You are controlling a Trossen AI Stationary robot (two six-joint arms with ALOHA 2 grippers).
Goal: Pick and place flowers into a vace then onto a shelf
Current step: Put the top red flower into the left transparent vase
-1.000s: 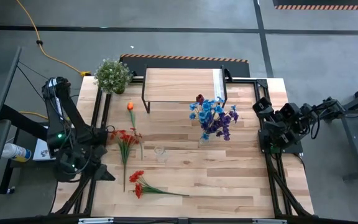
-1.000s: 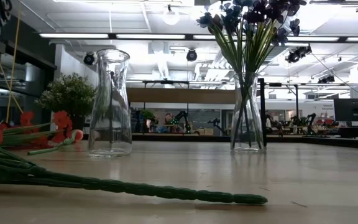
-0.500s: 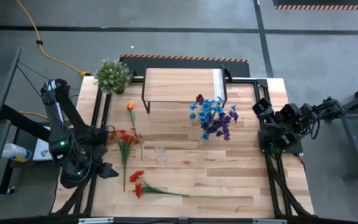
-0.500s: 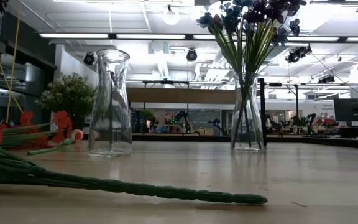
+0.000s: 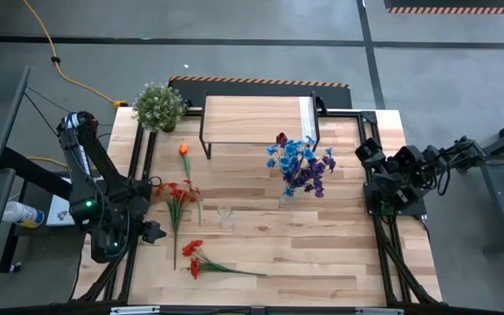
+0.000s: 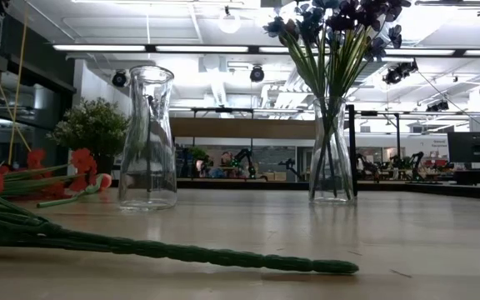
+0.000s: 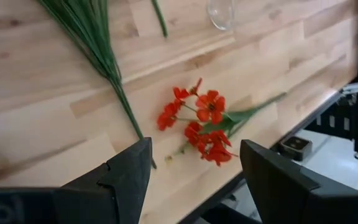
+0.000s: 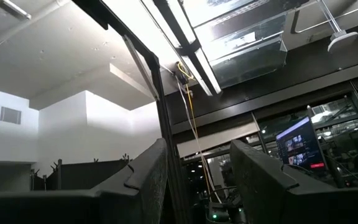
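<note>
**One vase filled, red bunches and empty vase wait**

The left tool [image 5: 151, 233] hovers over the tabletop's [image 5: 322, 262] left side, its two fingers [image 7: 126, 180] spread apart with nothing between them. The left wrist view looks past them at a small red bunch [image 7: 201, 121] lying flat near the tabletop's front edge, but the larger red bunch beside it appears the likely next pick. The right tool [image 5: 366, 153] is parked off the tabletop's right edge, pointing up toward the ceiling, fingers parted and empty.

One part of the job looks done: the blue and purple sprays [image 5: 300, 166] stand upright in a clear vase [image 6: 332, 154] right of centre, just in front of the shelf [image 5: 256, 118], with a small dark red bud [image 5: 281, 138] beside the shelf's front right leg. That vase is still on the tabletop, not on the shelf, whose plank top along the back edge carries nothing visible.

Much is left. A second, empty glass vase [image 5: 226, 216] stands near the tabletop's centre. A larger red bunch [image 5: 176, 197] lies left of it, stems toward the front edge, and an orange tulip [image 5: 184, 150] lies nearer the shelf's front left leg. None of these is in a vase yet. A potted plant [image 5: 158, 105] sits at the back left corner, apart from the work.
</note>
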